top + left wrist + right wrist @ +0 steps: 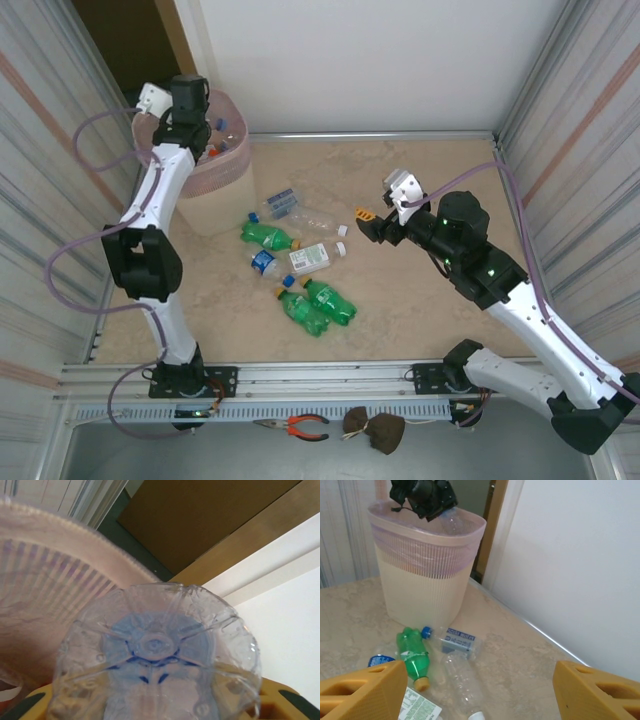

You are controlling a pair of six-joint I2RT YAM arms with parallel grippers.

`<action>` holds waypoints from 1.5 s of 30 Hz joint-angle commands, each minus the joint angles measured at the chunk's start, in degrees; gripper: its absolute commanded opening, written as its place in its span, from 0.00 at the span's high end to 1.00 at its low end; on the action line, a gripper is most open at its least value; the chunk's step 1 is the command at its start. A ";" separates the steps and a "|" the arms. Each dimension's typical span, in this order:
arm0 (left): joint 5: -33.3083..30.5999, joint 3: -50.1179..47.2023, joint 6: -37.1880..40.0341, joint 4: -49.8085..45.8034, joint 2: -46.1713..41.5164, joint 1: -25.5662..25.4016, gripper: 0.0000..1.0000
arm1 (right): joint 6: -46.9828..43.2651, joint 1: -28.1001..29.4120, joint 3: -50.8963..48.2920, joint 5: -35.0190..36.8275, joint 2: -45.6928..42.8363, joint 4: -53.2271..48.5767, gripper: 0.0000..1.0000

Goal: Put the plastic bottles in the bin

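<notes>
I'm opening my left pincer (426, 501) to let go of a clear bottle (157, 652), base pointing away from it, long axis slanting down over the bin (420, 582) mouth. My right pincer (480, 692) is hanging released above the desk (420, 300), nearer the loose bottles (300, 262).

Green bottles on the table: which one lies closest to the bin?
The lone green bottle right by the bin. The other two green bottles lie side by side, nearer the arm bases.
</notes>
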 commanded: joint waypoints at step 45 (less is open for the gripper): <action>20.97 -5.60 12.05 -4.33 -14.91 2.68 0.08 | 2.45 0.34 1.77 -2.92 2.79 -3.55 0.23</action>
